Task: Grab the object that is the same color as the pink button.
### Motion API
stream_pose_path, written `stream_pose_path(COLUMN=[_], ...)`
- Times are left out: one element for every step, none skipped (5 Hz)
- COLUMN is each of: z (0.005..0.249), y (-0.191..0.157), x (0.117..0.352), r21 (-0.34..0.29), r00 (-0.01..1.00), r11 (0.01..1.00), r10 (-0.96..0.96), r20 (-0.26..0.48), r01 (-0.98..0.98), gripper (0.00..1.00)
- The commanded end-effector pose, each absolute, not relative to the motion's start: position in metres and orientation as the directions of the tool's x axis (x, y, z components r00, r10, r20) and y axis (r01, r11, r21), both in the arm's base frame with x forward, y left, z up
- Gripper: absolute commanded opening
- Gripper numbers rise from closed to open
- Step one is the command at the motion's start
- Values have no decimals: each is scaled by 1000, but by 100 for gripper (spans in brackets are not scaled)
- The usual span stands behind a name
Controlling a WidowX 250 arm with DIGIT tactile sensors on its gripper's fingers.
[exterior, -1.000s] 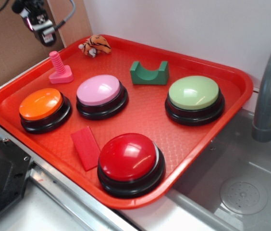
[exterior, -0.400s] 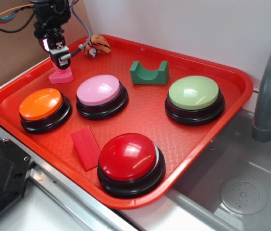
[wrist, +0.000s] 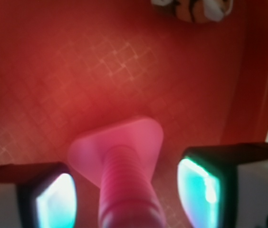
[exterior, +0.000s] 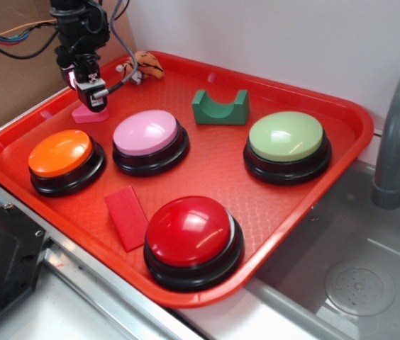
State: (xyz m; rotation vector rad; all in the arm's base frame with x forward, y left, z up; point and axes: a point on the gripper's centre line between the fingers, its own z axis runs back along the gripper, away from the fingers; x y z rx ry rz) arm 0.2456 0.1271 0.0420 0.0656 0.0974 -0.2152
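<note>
Jaws straddle, without touching, the pink bolt [wrist: 124,175] standing on the red tray [exterior: 207,159]

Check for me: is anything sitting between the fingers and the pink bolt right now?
Nothing visible is. In the wrist view the pink bolt stands upright between the two open fingers, with only bare red tray around its base. The toy tiger lies farther back, clear of the gripper.

Four dome buttons [exterior: 147,133], two blocks [exterior: 219,107], one bolt [wrist: 124,166], one toy tiger [exterior: 145,65].
</note>
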Motion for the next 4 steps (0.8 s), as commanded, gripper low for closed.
stream_pose_path(z=[53, 53, 81, 130], y=[125, 127, 120, 76], x=[254, 254, 250, 223], r21=[96, 115, 166, 244], r00=[974, 971, 980, 997], r11=[971, 966, 968, 968], r10=[-214, -219, -170, -43], r20=[-79, -97, -104, -69], r01=[221, 230, 185, 58], gripper=[0, 0, 0, 0])
